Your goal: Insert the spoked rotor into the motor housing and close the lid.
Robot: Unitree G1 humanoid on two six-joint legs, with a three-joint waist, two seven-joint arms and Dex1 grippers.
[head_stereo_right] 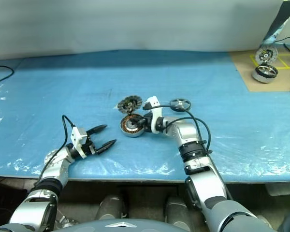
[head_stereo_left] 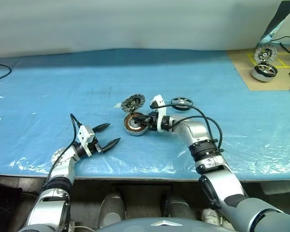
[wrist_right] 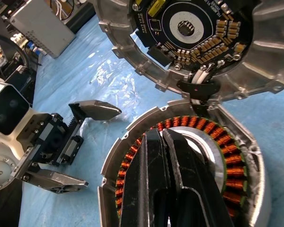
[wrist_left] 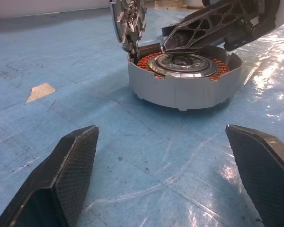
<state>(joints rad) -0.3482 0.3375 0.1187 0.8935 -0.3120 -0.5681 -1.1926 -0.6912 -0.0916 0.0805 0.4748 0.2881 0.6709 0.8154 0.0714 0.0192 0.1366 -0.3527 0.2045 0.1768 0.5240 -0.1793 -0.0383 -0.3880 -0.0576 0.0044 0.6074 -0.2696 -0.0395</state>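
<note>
Blue-covered table (head_stereo_left: 48,87) under a pale wall, with a tan board (head_stereo_left: 261,72) at its far right corner.

A glossy, wrinkled blue sheet covers the table. On the tan board stand an upright disc (head_stereo_left: 265,52) and a silver-and-black motor (head_stereo_left: 264,72), with black cables beside them. Mid-table sits the motor housing (head_stereo_left: 134,123), its copper windings showing and its lid (head_stereo_left: 133,102) swung open behind on the hinge. The right claw (head_stereo_left: 141,119), pressed together, reaches over the housing's rim above the windings. The spoked rotor (head_stereo_left: 181,102) lies on the sheet just behind the right wrist. The left claw (head_stereo_left: 106,135), fingers spread wide and holding nothing, hovers near the table's front edge, pointing at the housing.
</note>
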